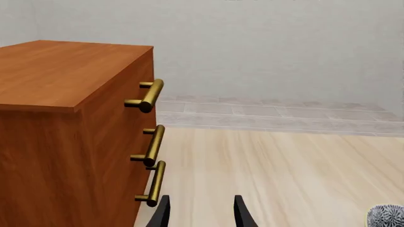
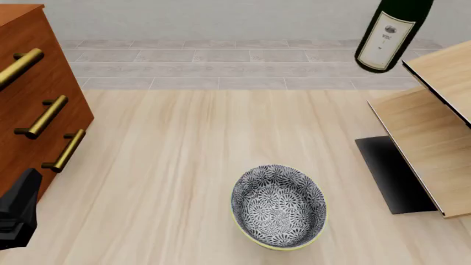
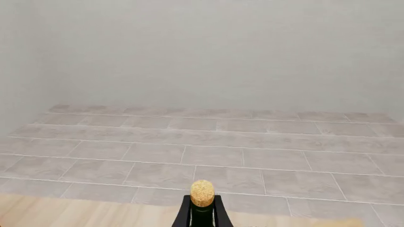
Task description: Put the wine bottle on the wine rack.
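Note:
The wine bottle (image 2: 390, 33), dark green with a white label, hangs tilted in the air at the far right, its base just above the upper panel of the wine rack (image 2: 434, 132). Its neck and top are cut off by the front view's edge. In the right wrist view my right gripper (image 3: 202, 215) is shut on the bottle's neck just below the tan cork (image 3: 202, 193). The right gripper itself is out of the front view. My left gripper (image 1: 200, 215) is open and empty, low at the near left (image 2: 19, 212) beside the cabinet.
A reddish-brown drawer cabinet (image 2: 30, 83) with brass handles stands at the left, close to my left gripper, and fills part of the left wrist view (image 1: 63, 118). A patterned bowl (image 2: 278, 206) sits near the front middle. The rack's black base (image 2: 390, 171) lies at the right.

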Tool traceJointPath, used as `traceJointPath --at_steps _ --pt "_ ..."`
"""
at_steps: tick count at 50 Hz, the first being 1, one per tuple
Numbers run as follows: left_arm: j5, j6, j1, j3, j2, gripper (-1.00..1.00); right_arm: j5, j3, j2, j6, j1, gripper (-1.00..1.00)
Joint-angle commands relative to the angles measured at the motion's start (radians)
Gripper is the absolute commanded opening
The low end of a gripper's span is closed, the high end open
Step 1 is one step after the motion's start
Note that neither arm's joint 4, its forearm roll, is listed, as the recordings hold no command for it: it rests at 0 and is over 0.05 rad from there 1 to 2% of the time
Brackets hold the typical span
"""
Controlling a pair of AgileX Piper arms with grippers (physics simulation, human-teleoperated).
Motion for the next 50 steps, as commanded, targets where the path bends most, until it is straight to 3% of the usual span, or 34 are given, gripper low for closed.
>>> traceJointPath --at_steps 1,25,50 --pt "-0.005 -0.002 -0.004 -0.001 0.0 1.0 0.013 -0.006 -0.033 0.024 -0.058 -1.0" --pt "-0.007 0.006 -0.006 -0.012 0.0 1.0 0.064 -0.01 -0.081 0.037 -0.151 -1.0" --pt "-0.012 0.014 -0.018 0.002 0.0 1.0 0.138 -0.01 -0.129 0.057 -0.303 -1.0"
